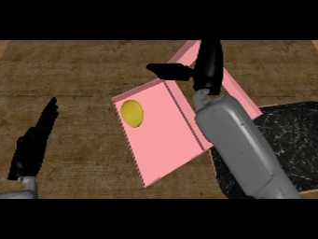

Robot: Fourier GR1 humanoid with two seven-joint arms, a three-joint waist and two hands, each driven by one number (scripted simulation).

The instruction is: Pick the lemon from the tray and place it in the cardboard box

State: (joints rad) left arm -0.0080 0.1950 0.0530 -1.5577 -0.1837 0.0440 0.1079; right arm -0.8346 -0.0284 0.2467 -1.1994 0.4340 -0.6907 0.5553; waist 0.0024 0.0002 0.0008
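The lemon point(132, 113) already lies inside the pink box point(162, 135), close against the box's left corner wall, so the carrying part of the task looks done and the risks now come from the retreat. The box is pink rather than cardboard-brown, and it sits at an angle on the wooden counter point(79, 74), its right side overlapping the black tray point(302, 135) with the marbled white pattern. The right hand point(206, 65) hangs over the box's far right part, well away from the lemon, with its fingers straight and together and the thumb stuck out toward the left, holding nothing. Its grey forearm crosses the box's right wall and the tray's left edge. The likeliest trouble is that forearm or the thumb catching the box's thin wall as it pulls back; that could drag or tip the box, and the lemon, being round and resting near a low wall, could roll out. A sideways sweep toward the lemon's corner would carry the same danger. The left hand point(34, 142) rests well to the left of the box, fingers straight and pressed together, and poses no threat where it is.
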